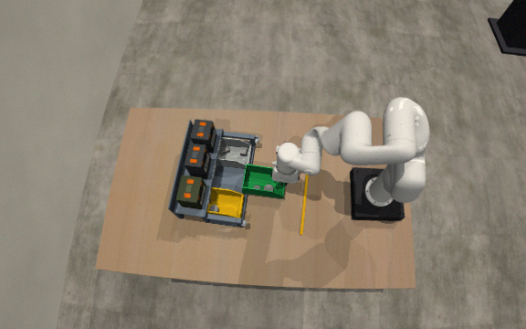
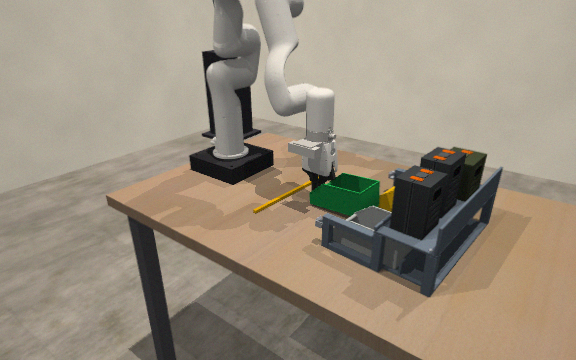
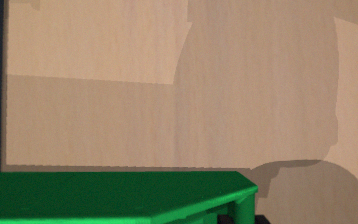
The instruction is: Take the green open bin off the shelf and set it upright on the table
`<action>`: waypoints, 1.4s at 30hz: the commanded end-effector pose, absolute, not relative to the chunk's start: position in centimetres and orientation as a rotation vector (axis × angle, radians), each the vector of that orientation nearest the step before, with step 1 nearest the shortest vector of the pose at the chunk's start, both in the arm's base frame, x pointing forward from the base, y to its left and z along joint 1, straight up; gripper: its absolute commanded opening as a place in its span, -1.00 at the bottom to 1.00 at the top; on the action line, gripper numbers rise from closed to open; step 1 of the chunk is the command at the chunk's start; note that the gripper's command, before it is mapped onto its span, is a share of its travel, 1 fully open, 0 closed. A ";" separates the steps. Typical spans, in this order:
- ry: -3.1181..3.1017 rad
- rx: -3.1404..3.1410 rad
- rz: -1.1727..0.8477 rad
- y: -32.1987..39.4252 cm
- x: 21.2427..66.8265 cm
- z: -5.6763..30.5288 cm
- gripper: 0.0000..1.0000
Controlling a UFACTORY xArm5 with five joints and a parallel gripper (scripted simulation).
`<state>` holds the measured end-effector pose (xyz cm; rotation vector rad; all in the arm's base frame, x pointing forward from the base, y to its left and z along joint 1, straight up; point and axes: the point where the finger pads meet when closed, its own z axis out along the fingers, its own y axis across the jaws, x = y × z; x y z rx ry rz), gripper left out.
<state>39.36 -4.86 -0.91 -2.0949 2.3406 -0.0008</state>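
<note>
The green open bin [image 1: 256, 175] [image 2: 345, 197] [image 3: 105, 195] stands upright just in front of the shelf's middle slot, low over the table [image 1: 176, 247] [image 2: 218, 220]. Two grey round parts [image 1: 263, 187] lie in it. I cannot tell whether it touches the table. My gripper [image 1: 285, 183] [image 2: 320, 183] points straight down and is shut on the bin's wall on the side nearest the robot base. The grey-blue shelf [image 1: 177, 183] [image 2: 468, 206] also holds a yellow open bin [image 1: 226, 203] [image 2: 387, 199] and a grey open bin [image 1: 233, 148] [image 2: 370, 217].
Three dark closed boxes [image 1: 203, 130] [image 1: 195, 157] [image 1: 190, 192] with orange marks stand along the back of the shelf. A thin yellow rod [image 1: 304, 203] [image 2: 280, 197] lies on the table between the green bin and the black robot base [image 1: 377, 201].
</note>
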 end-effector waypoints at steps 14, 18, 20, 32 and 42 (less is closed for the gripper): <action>2.342 -2.096 -0.012 -4.9 39.5 -1.3 -1.00; 2.342 -2.096 -0.012 -4.9 39.5 -1.3 -1.00; 2.342 -2.096 -0.012 -4.9 39.5 -1.3 -1.00; 2.338 -2.093 -0.006 -4.9 39.5 -1.3 1.00; 2.338 -2.093 -0.006 -4.9 39.5 -1.3 1.00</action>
